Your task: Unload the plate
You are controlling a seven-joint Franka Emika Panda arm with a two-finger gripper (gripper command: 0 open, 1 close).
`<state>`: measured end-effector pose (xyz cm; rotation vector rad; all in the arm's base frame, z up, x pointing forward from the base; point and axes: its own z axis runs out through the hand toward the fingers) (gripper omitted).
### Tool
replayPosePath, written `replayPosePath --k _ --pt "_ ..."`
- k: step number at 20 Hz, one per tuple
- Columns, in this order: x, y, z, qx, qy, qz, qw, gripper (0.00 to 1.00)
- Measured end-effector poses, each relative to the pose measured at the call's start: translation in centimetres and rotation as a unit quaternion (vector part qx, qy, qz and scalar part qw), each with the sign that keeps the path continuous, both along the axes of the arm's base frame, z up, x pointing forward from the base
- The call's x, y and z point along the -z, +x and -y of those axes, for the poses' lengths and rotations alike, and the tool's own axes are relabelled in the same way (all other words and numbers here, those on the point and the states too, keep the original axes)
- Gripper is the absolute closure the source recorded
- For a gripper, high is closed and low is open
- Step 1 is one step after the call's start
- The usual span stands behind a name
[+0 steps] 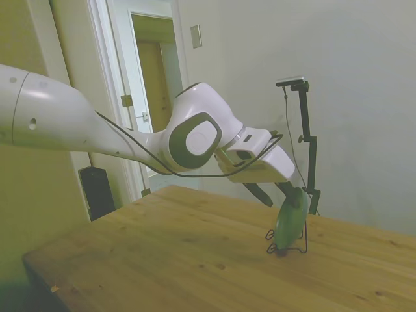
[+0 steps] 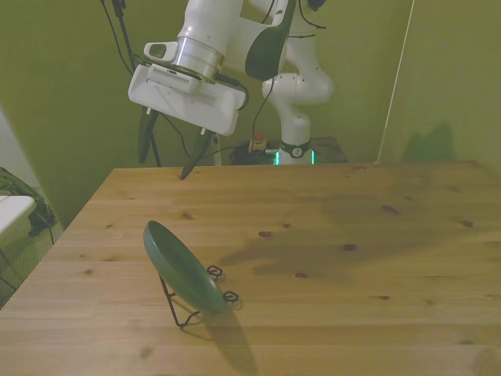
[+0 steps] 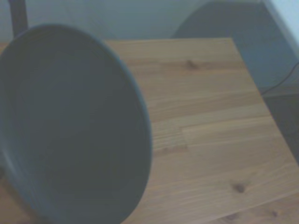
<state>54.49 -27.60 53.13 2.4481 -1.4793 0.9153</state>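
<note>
The plate (image 2: pixel 182 269) stands tilted on edge in the thin black wire rack (image 2: pixel 188 307), on the counter (image 2: pixel 352 258) near its front edge toward the front view's left. The gripper (image 2: pixel 167 153) hangs in the air behind the plate, fingers spread apart, holding nothing. The wrist view shows the plate's face close up (image 3: pixel 70 126).

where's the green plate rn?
The plate stands tilted on edge in the black wire rack, near the front view's lower left of the table; the open gripper hangs above, not touching.
</note>
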Motion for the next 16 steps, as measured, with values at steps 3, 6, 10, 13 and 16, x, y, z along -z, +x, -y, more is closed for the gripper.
replayPosePath --k 3,6,10,13,16 --pt "1.0 0.9 0.8 0.003 -0.001 0.009 1.0000 0.00" --pt "2.2 2.6 1.2 0.006 0.004 0.013 0.9999 0.00" --pt "2.7 4.8 1.7 0.008 0.005 0.019 0.9998 0.00" --pt "3.1 6.2 1.9 0.011 0.008 0.023 0.9996 0.00" --pt "3.6 7.5 1.3 0.005 0.009 0.024 0.9997 0.00"
